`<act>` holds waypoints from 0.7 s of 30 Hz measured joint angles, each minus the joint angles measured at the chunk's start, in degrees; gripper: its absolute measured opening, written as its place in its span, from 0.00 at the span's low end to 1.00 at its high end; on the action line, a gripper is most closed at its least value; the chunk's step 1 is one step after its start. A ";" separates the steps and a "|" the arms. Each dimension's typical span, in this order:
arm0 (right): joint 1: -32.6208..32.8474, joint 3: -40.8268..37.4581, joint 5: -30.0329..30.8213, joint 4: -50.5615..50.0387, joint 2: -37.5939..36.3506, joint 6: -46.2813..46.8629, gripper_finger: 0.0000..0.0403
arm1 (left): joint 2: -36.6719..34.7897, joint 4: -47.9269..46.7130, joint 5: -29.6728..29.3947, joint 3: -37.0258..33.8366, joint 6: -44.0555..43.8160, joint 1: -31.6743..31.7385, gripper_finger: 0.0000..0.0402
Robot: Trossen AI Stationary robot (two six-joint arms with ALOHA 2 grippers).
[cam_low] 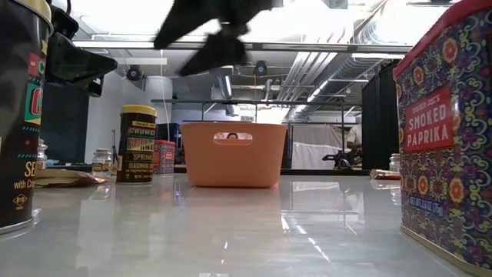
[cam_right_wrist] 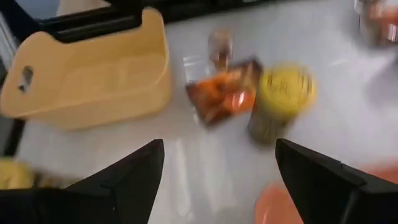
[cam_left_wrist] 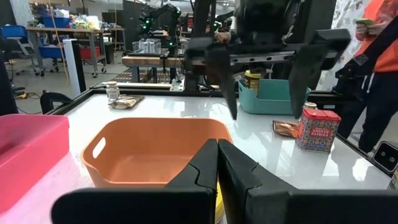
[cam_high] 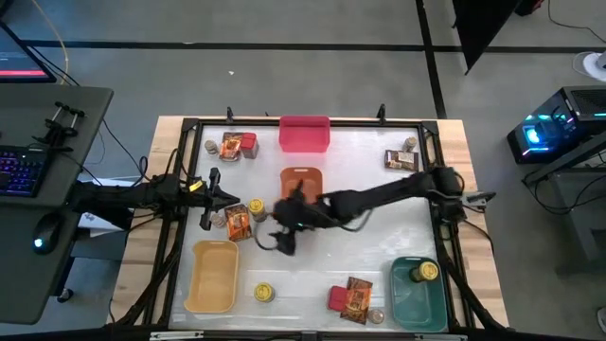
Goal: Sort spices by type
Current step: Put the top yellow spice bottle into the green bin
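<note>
Left gripper (cam_high: 204, 214): fingers pressed together, nothing between them, raised well above the table's left middle, just beside a yellow-topped tin (cam_high: 256, 208) and an orange-brown packet (cam_high: 238, 224).
Far-left spices: packet (cam_high: 230, 146), red box (cam_high: 248, 145) and pale-lidded jar (cam_high: 210, 146) grouped near the far left corner.
Yellow bin (cam_high: 212, 275): near-left part of the table; nothing shows inside it.
Near tin (cam_high: 263, 293): second yellow-topped tin, standing alone just beside the yellow bin.
Pink bin (cam_high: 304, 134): far middle edge.
Orange bin (cam_high: 303, 182): centre of the table, partly under the right arm.
Right gripper (cam_high: 281, 237): fingers spread wide, holding nothing, hanging above the table in the middle; the right wrist view looks down on the tin (cam_right_wrist: 283, 99), the packet (cam_right_wrist: 224, 92) and the yellow bin (cam_right_wrist: 93, 68).
Near-middle spices: red box (cam_high: 337, 298) with a packet (cam_high: 357, 296) against it and a small jar (cam_high: 377, 315) just beside.
Teal bin (cam_high: 418, 294): near-right corner, one yellow-topped tin (cam_high: 425, 272) inside.
Far-right spices: packet (cam_high: 398, 160) with a jar (cam_high: 411, 144) near it, towards the far right corner.
Person (cam_left_wrist: 373, 62): in an orange top, standing beyond the table in the left wrist view.
</note>
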 joint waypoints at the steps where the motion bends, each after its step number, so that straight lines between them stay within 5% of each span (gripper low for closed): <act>1: -0.69 2.50 0.04 -0.38 1.67 -2.18 0.76 | 0.02 -0.02 0.00 0.00 -0.01 0.01 0.00; 9: -5.38 17.02 -3.37 -5.97 11.52 -12.15 0.76 | 0.01 -0.02 0.00 0.00 -0.01 0.00 0.00; 21: -7.32 20.65 -3.08 -4.83 17.51 -14.31 0.76 | 0.02 -0.04 0.00 0.00 -0.01 -0.01 0.00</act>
